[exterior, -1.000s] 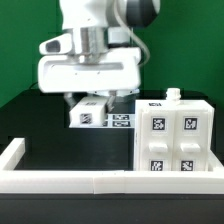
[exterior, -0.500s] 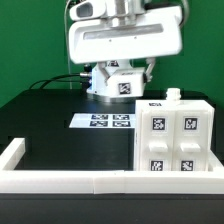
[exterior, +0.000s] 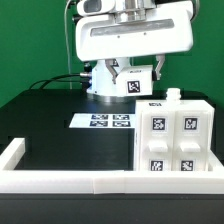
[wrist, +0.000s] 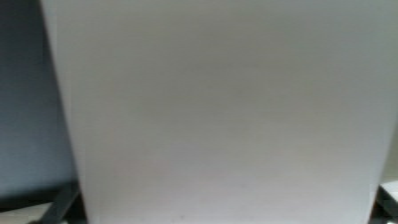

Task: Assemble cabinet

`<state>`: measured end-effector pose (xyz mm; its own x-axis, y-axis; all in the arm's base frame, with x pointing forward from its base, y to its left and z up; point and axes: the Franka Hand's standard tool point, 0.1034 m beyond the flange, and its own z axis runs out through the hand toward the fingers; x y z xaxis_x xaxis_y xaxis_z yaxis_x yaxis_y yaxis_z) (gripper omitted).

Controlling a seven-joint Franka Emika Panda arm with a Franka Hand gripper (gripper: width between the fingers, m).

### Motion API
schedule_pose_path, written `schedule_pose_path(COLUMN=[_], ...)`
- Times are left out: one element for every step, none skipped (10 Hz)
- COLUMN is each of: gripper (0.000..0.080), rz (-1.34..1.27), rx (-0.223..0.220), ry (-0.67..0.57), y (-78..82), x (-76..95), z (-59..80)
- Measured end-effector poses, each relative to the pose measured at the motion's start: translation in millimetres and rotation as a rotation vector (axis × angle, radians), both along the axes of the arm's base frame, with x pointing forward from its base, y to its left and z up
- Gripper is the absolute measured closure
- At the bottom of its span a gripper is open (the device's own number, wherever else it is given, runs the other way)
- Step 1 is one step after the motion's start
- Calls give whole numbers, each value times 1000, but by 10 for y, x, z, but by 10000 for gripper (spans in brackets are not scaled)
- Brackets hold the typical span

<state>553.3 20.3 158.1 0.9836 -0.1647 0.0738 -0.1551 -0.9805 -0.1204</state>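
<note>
The white cabinet body (exterior: 175,137) stands on the black table at the exterior view's right, with four marker tags on its front and a small peg on top. My gripper (exterior: 134,76) hangs up high behind and left of it. It is shut on a white cabinet piece (exterior: 134,85) that shows two marker tags. In the wrist view that white piece (wrist: 222,110) fills almost the whole picture and hides the fingers. Only dark slivers show at the lower corners.
The marker board (exterior: 105,121) lies flat on the table below the gripper. The low white border frame (exterior: 60,180) runs along the front and left edge. Black cables (exterior: 58,82) trail at the back left near the arm's base.
The gripper has risen from just above the marker board and moved toward the exterior view's right, carrying the white piece. Over the last half second it shifted only slightly right.
</note>
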Motion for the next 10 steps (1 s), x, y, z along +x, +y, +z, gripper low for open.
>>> schedule_pose_path(gripper=[256, 256, 256, 256, 256, 256, 256, 256, 256, 256], rz=[38, 83, 122, 150, 152, 152, 152, 163, 184, 198], rx=[-20, -37, -41, -40, -38, -38, -38, -43, -52, -52], ry=[-3, -25, -38, -27, -17, -19, -17, -17, -19, -23], y=[61, 153, 199, 203, 212, 210, 209, 231, 326, 410], x=[60, 181, 291, 363, 401, 389, 383, 381, 391, 430], z=[75, 146, 146, 116, 109, 106, 94, 90, 90, 93])
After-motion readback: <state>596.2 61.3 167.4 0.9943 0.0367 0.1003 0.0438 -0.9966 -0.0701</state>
